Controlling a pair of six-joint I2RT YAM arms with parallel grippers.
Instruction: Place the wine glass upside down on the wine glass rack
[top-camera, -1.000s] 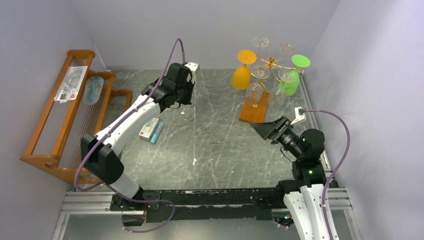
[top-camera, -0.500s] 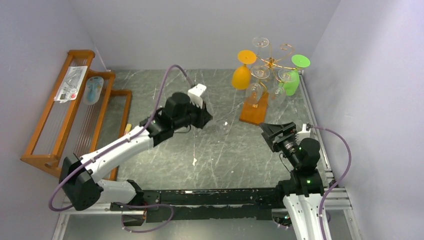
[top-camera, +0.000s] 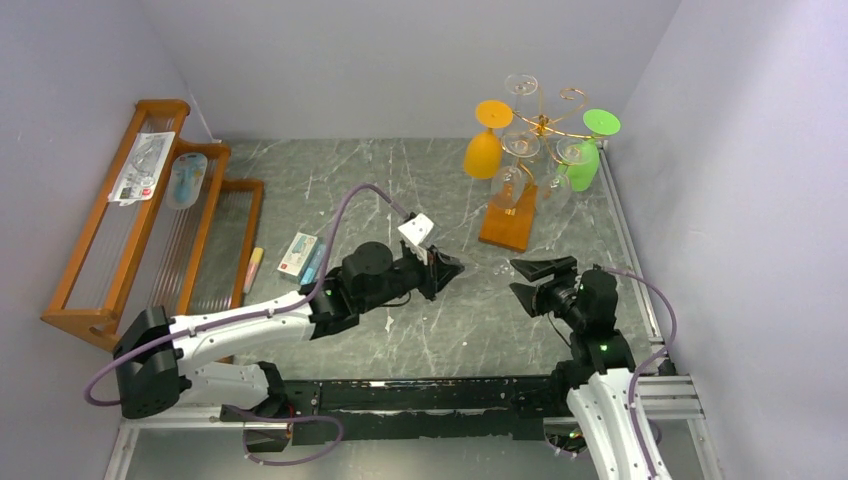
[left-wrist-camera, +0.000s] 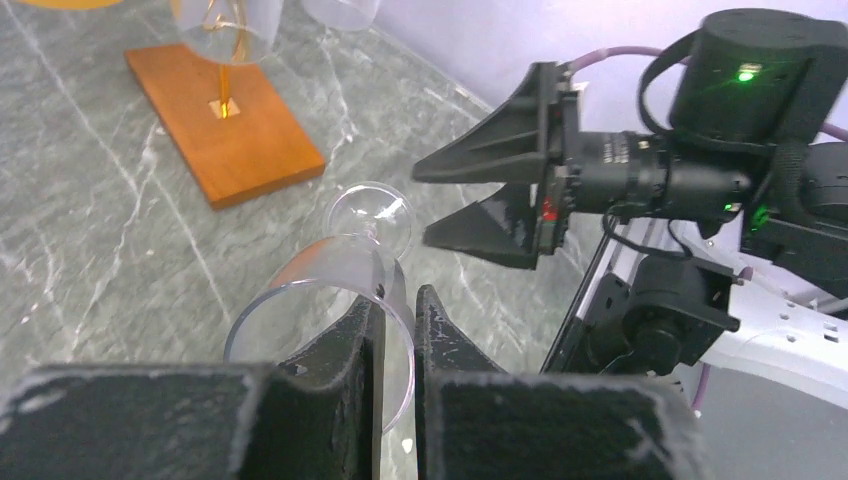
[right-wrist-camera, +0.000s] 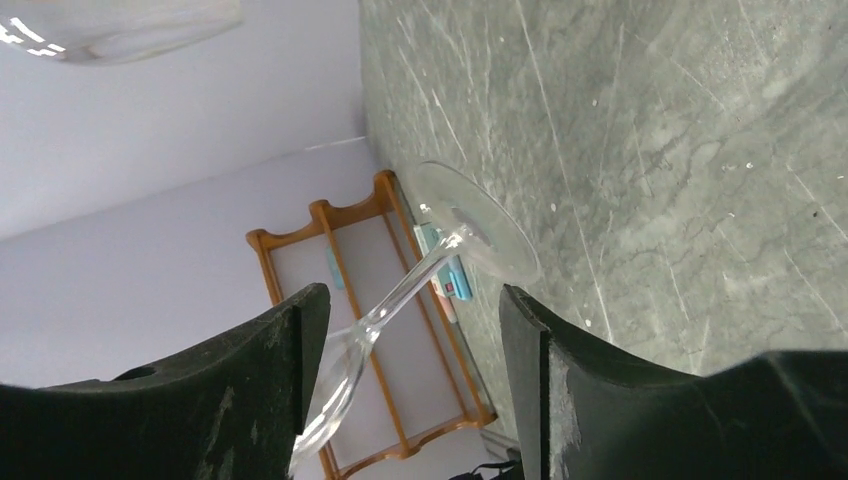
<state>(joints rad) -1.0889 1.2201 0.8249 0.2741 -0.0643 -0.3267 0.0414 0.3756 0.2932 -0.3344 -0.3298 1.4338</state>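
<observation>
Here, nearest: my left hand (left-wrist-camera: 398, 330), closed on the rim of the glass (left-wrist-camera: 345, 262), holding it sideways and, as far as I can tell, clear of the bench (top-camera: 400, 190). The foot points outward, likely to offer the stem. Next: my right hand (right-wrist-camera: 405, 300), open, fingertips just short of that foot, not touching it. A handover seems the step in hand. Farthest: the rack (top-camera: 545, 125), gold wire, with other glasses (top-camera: 483, 152) hanging bowl-down. One scroll at the back looks free.
</observation>
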